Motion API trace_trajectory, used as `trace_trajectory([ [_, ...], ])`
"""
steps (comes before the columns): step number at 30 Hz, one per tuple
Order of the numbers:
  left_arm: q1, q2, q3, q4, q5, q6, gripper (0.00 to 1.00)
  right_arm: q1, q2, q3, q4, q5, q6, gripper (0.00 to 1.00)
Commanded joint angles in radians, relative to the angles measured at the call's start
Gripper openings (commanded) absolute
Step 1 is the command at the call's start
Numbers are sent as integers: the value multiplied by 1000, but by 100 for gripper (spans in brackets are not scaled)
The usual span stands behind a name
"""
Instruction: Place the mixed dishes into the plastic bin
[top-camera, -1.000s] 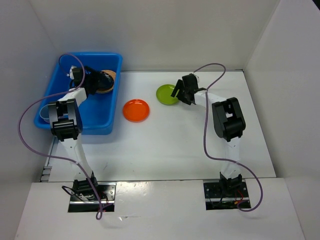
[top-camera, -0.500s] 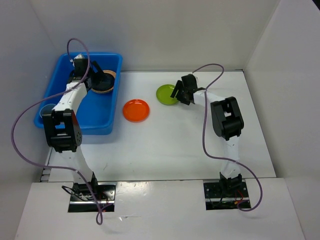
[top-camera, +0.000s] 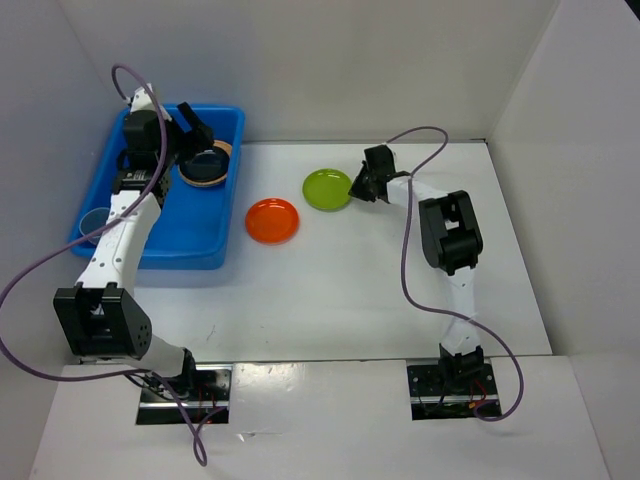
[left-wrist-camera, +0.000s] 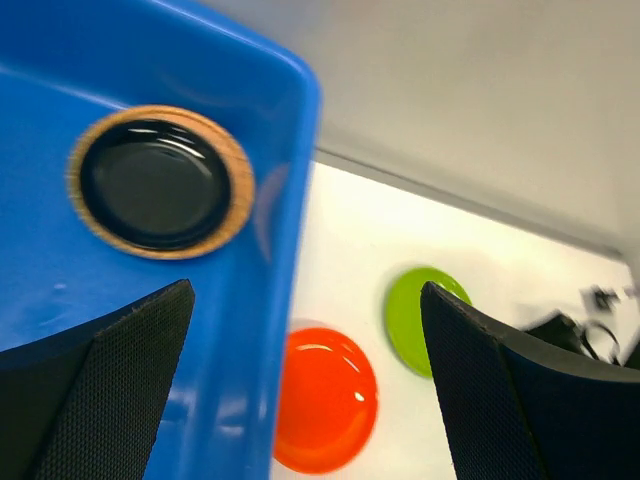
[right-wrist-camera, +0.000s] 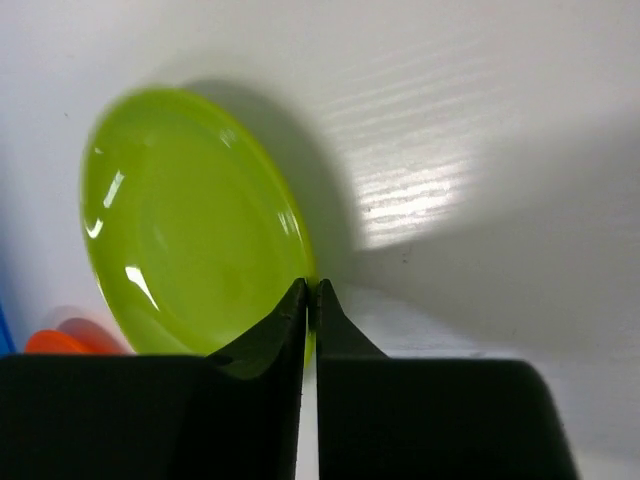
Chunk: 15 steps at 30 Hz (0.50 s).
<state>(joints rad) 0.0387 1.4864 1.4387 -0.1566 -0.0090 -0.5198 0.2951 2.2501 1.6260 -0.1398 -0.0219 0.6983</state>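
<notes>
My right gripper (top-camera: 357, 186) is shut on the right-hand rim of the lime-green plate (top-camera: 327, 189), its tips (right-wrist-camera: 311, 290) pinching the edge of the plate (right-wrist-camera: 190, 225). An orange plate (top-camera: 272, 220) lies on the table between that one and the plastic bin (top-camera: 170, 225). Inside the bin a black plate (left-wrist-camera: 155, 182) rests on a tan woven plate (left-wrist-camera: 233, 215), and a blue cup (top-camera: 88, 217) stands at the near left. My left gripper (top-camera: 196, 128) hangs open and empty over the bin's far end.
White walls close in the table at the back and on both sides. The bin's right wall (left-wrist-camera: 300, 150) stands between the stacked plates and the orange plate (left-wrist-camera: 325, 400). Purple cables loop off both arms.
My right gripper has shut on the lime-green plate's rim, and the plate has shifted slightly left. My left arm has lifted up and back from the plates in the bin, staying open.
</notes>
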Motion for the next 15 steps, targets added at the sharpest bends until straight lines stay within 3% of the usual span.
trace_trajectory([
  [1, -37, -35, -43, 92, 127, 21, 100, -22, 5, 20, -24, 2, -5, 1],
  [6, -68, 7, -43, 109, 315, 21, 100, -22, -84, -24, -15, 14, -55, 0],
  [10, -78, 90, -24, 147, 608, -19, 100, -22, -263, -131, 46, -12, -91, 0],
  [15, -100, 215, 8, 175, 770, -75, 100, -4, -450, -228, 88, -50, -128, 0],
])
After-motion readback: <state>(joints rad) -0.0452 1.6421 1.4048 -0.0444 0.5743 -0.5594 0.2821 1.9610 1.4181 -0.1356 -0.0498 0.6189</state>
